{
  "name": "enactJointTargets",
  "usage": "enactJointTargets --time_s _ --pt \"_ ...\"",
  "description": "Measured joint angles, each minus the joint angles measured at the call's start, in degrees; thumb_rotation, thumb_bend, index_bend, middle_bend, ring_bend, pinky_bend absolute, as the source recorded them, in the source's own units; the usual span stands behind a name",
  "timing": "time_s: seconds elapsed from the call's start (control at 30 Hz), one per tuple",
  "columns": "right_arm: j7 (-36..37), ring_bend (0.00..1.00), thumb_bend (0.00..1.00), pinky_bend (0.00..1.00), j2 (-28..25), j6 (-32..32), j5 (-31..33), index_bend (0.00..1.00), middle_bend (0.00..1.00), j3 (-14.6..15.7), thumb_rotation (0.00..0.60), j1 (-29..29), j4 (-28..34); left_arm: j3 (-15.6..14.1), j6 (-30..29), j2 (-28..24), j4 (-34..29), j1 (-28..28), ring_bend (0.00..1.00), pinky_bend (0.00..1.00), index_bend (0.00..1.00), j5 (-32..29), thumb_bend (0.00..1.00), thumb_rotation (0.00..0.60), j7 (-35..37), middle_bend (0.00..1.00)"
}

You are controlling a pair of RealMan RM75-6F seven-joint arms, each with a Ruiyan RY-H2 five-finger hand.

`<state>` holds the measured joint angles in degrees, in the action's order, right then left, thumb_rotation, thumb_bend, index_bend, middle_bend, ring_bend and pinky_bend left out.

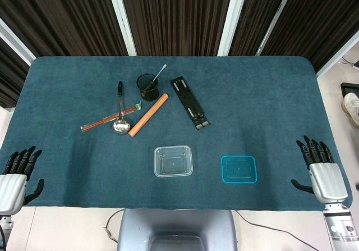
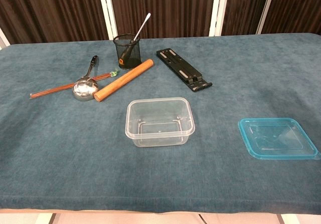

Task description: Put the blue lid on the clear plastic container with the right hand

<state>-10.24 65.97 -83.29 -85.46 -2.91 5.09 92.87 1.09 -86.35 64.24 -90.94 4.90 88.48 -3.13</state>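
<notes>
The clear plastic container [image 1: 173, 161] [image 2: 159, 121] stands open-topped near the table's front middle. The blue lid [image 1: 239, 169] [image 2: 277, 137] lies flat on the cloth to its right, a gap between them. My right hand [image 1: 321, 168] hovers at the table's front right corner, fingers spread, holding nothing, well right of the lid. My left hand [image 1: 15, 172] hovers at the front left corner, fingers apart and empty. Neither hand shows in the chest view.
Behind the container lie a wooden rolling pin [image 1: 148, 114], a metal ladle [image 1: 120, 122], chopsticks [image 1: 106, 120], a black mesh cup [image 1: 147, 86] with a utensil in it, and a black folding stand [image 1: 190, 102]. The blue cloth covers the table [image 1: 269, 105].
</notes>
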Motion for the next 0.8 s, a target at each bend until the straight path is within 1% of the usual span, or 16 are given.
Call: enactJointTargets --time_s 0.2,0.4,0.5,0.67,0.8 --pt "0.3 0.00 0.15 0.00 0.1 0.6 0.2 0.00 0.00 0.0 0.600 0.2 -0.3 0.0 -0.8 0.2 0.7 0.2 0.00 0.06 0.00 1.5 0.43 0.600 1.0 0.00" --pt "1.4 0.00 0.15 0.00 -0.1 3.9 1.3 0.00 0.00 0.0 0.600 1.4 -0.2 -0.2 -0.2 0.1 0.8 0.5 0.00 0.06 0.00 1.7 0.43 0.600 1.7 0.00" --pt "2.7 0.00 0.15 0.00 -0.6 7.7 1.6 0.00 0.00 0.0 0.600 3.1 -0.1 -0.4 0.2 0.0 0.8 0.6 0.00 0.06 0.00 1.7 0.43 0.600 1.8 0.00" --pt "6.0 0.00 0.15 0.00 -1.7 18.6 2.5 0.00 0.00 -0.2 0.600 8.5 -0.7 -0.5 0.8 0.0 0.7 0.8 0.00 0.06 0.00 1.6 0.43 0.600 1.3 0.00" --pt "6.2 0.00 0.15 0.00 -1.6 27.5 4.6 0.00 0.00 -0.5 0.600 13.7 -1.7 -0.5 1.4 0.2 0.4 1.1 0.00 0.06 0.00 1.4 0.43 0.600 0.4 0.00"
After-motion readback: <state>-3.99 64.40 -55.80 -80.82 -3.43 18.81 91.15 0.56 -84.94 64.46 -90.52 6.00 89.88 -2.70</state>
